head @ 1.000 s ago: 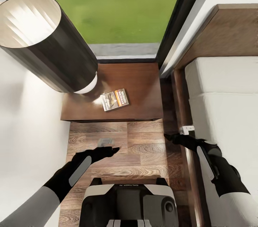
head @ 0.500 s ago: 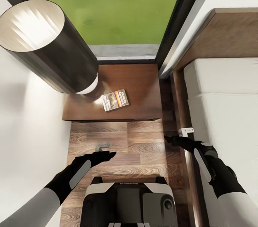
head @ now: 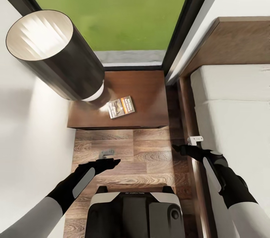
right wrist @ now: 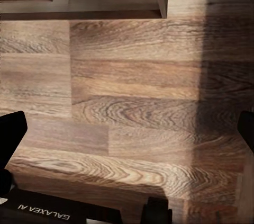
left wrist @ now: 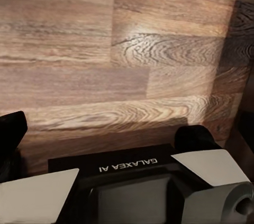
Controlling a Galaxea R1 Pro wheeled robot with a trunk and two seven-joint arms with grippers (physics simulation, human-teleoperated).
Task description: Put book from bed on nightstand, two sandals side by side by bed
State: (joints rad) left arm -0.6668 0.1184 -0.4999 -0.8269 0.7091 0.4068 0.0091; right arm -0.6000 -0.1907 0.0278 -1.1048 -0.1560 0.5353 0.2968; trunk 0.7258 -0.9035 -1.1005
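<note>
On the nightstand point(head: 138, 95) beneath the tall window point(head: 108, 9), the book point(head: 121, 107) is lying flat with its cover up, near the front edge and just beside the base of a dark cylindrical lamp point(head: 56, 54), whose shade is leaning over the stand's left part. The nightstand is sitting between a white wall point(head: 26, 140) at the left and the bed point(head: 232, 118) at the right, with the bed's dark wooden frame running along the plank floor point(head: 146, 159).

The left gripper point(head: 113, 161) is hovering over the floor in front of the nightstand, well apart from the book; in the head view its fingers are looking pressed close together, though its wrist view is showing dark fingers point(left wrist: 10, 128) at both edges with bare floor between them, so they are spread open. The right gripper point(head: 177, 149) is hanging low beside the bed frame, holding nothing; its wrist view is showing dark fingers point(right wrist: 10, 128) at both edges, spread wide over bare planks. The robot's base point(head: 133, 211) is standing on the floor below both arms.
</note>
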